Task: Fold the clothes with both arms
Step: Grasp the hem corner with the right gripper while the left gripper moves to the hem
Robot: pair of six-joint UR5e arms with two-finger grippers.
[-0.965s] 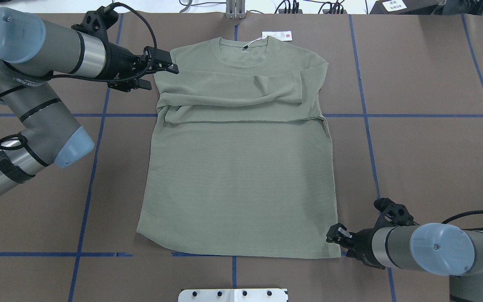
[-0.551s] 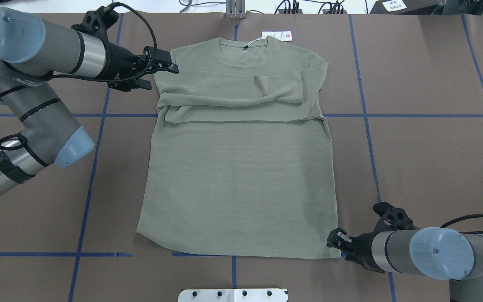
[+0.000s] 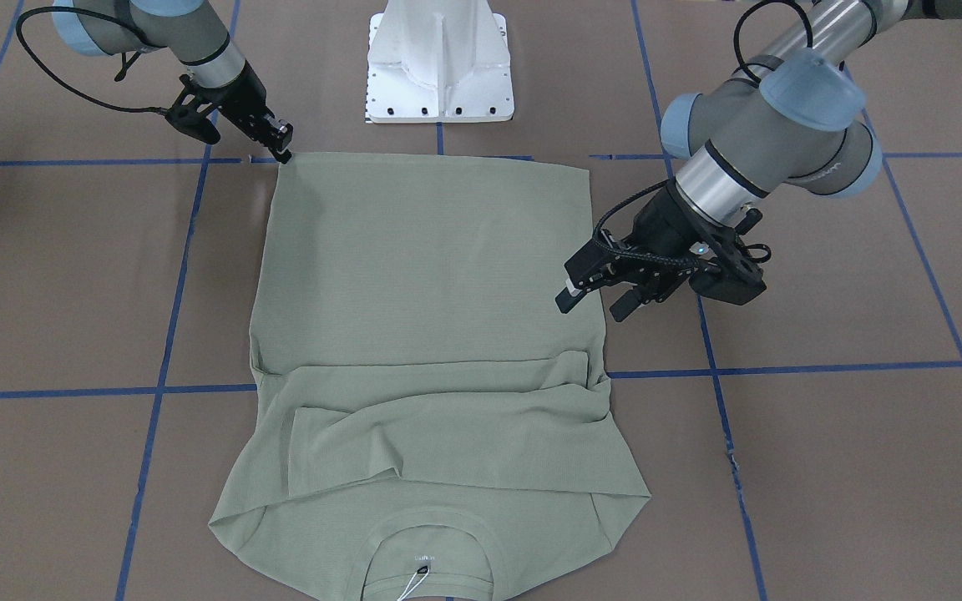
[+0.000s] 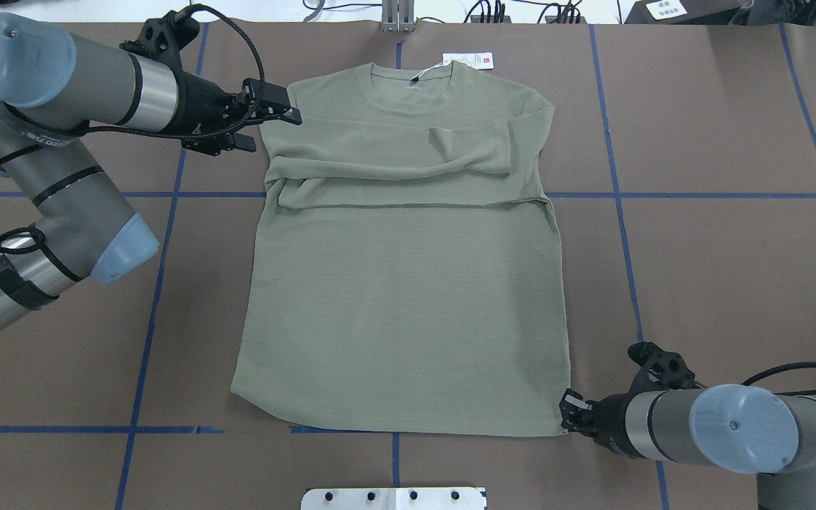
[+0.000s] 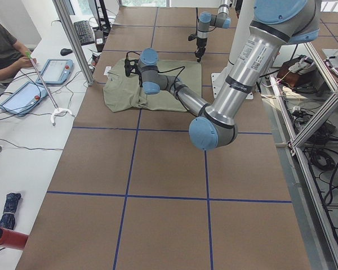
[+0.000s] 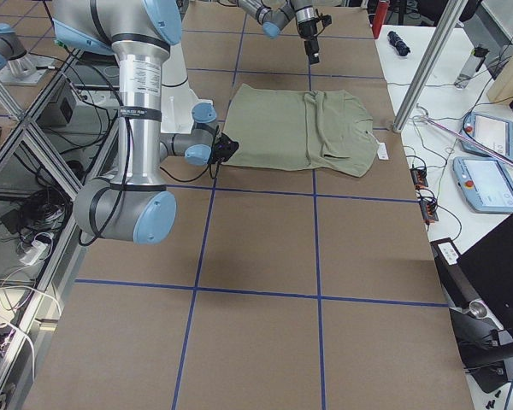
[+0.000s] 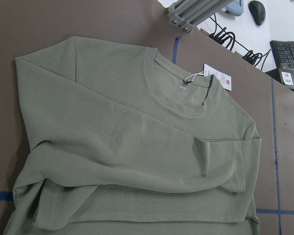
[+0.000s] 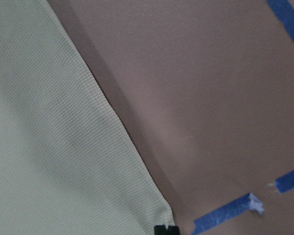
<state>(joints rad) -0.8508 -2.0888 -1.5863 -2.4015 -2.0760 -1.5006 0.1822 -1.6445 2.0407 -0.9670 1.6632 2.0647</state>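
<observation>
Right, from across the surface (image 3: 823,434) the shirt (image 3: 431,275) is lying flat, collar (image 3: 427,542) towards the camera, both sleeves (image 3: 448,417) folded across the chest. The left tool (image 3: 591,300) is hovering by the shirt's side edge, jaws standing apart and holding nothing. The right tool (image 3: 282,150) is pointing down at a hem corner; whether it is pinching the cloth, I cannot tell.

Overhead now: the right tool's tip is sitting right at that corner, and the hang tag (image 4: 468,61) is poking out beyond the collar.

Both side views are showing the shirt spread on the far half of the surface, with an arm at either end.

The left wrist camera is looking over the collar and crossed sleeves.

The right wrist camera is showing the hem corner touching a black fingertip (image 8: 165,229), with blue tape (image 8: 225,213) just beside.
</observation>
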